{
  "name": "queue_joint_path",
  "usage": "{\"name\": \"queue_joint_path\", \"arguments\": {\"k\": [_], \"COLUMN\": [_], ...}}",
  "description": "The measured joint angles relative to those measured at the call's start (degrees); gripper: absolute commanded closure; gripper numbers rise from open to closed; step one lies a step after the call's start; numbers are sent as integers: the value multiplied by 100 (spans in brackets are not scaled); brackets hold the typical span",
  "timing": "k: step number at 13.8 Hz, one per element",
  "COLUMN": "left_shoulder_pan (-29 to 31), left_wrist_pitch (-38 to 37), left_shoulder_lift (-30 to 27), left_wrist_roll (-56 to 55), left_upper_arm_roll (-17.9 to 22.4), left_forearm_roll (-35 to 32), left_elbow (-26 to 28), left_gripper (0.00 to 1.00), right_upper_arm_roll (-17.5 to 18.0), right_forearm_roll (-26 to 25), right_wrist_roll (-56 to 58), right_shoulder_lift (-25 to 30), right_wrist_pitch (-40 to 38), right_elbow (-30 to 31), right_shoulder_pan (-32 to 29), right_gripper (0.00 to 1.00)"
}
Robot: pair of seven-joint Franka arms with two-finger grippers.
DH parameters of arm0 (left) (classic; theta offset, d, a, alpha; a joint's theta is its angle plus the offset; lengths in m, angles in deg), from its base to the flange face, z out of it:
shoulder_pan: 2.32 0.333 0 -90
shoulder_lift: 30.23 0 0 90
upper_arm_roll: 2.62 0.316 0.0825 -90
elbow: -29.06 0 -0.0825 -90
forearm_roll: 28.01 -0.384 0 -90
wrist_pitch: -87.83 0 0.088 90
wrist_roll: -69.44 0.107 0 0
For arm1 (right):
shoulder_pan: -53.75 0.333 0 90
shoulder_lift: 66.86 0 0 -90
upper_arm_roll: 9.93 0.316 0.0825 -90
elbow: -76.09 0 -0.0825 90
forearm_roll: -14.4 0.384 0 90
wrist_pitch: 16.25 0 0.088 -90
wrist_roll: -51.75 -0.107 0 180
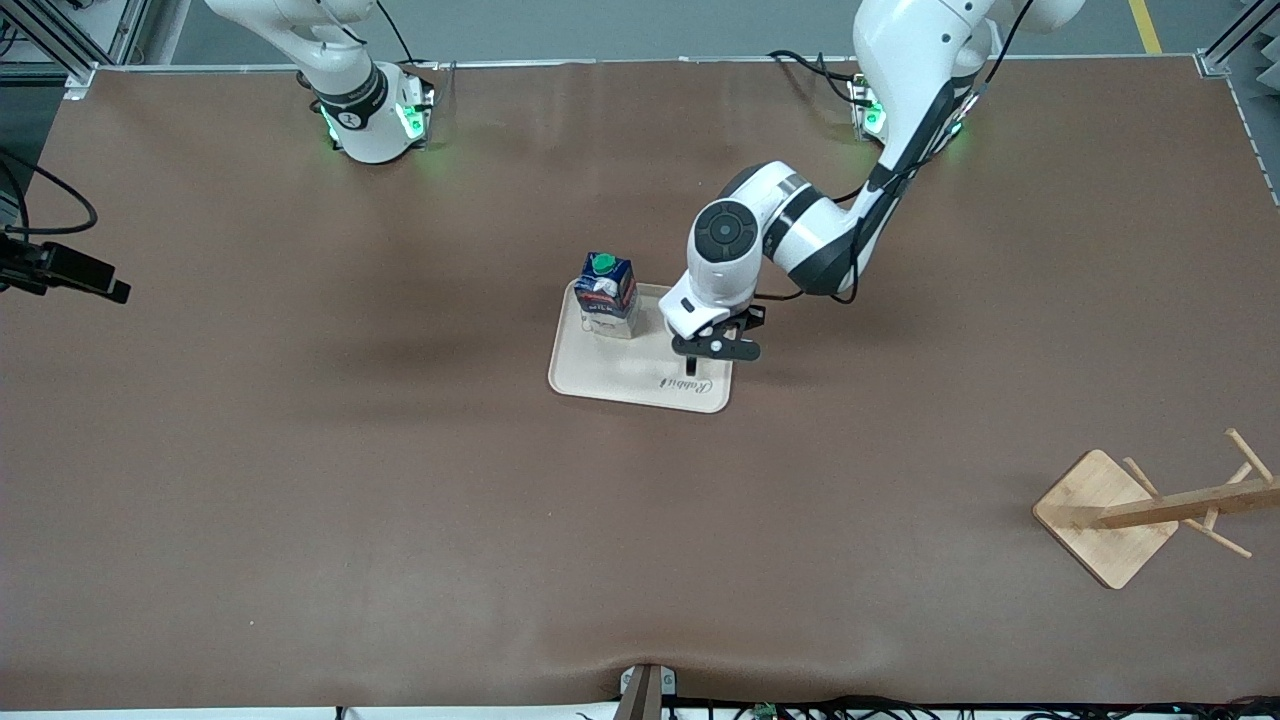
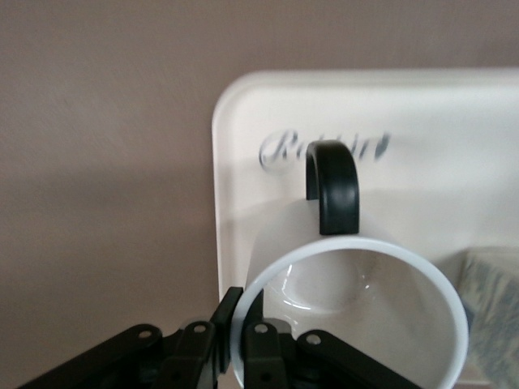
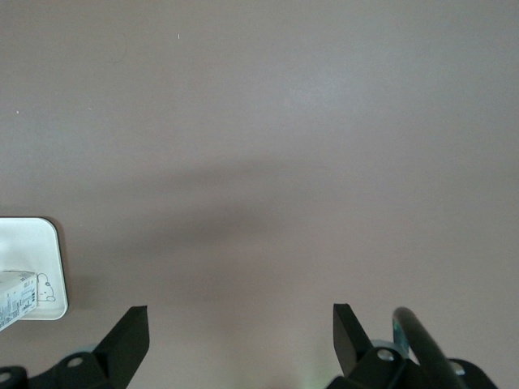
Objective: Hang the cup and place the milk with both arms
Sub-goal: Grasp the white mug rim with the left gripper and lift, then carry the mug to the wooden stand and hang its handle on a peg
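On the cream tray (image 1: 600,375) lettered "Rabbit", mid-desk, the left claw (image 2: 239,340) is clamped on the white cup's (image 2: 357,316) rim beside the carton reading "MILK" (image 1: 607,294), while the waiting right claw (image 3: 240,336) hangs spread apart over bare desk (image 3: 268,121).

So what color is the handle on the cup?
Black; the cup is white. The handle shows best in the left wrist view.

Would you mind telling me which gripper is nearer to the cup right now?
Left. The left gripper is shut on the rim of the cup over the tray; the right gripper waits open over bare table, away from the tray.
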Motion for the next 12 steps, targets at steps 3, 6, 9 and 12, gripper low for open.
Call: {"name": "queue_joint_path", "arguments": {"k": [3,6,9,12], "left_shoulder_pan": [429,1018,1722,2540], "left_wrist_pitch": [-762,-1603,-2182,-2660], "left_shoulder_lift": [-279,-813,-1372,-1796], "left_wrist_roll": [193,771,1864,3270], "left_upper_arm_roll": [13,17,25,37], "left_forearm_roll": [-4,-5,-7,-7], "left_elbow": [-664,-1125,-1180,-1181], "left_gripper": [100,100,100,100], "right_upper_arm_roll": [28,52,63,57], "right_forearm_roll": [9,16,111,918], "right_wrist_roll": [-85,-139,-391,-835], "right_shoulder_lift": [-132,-219,-257,-408], "right_wrist_pitch": [-78,-272,-590,-643], "right_elbow": [110,113,131,316], "right_shoulder_pan": [51,248,477,487], "right_gripper": [0,0,0,0]}}
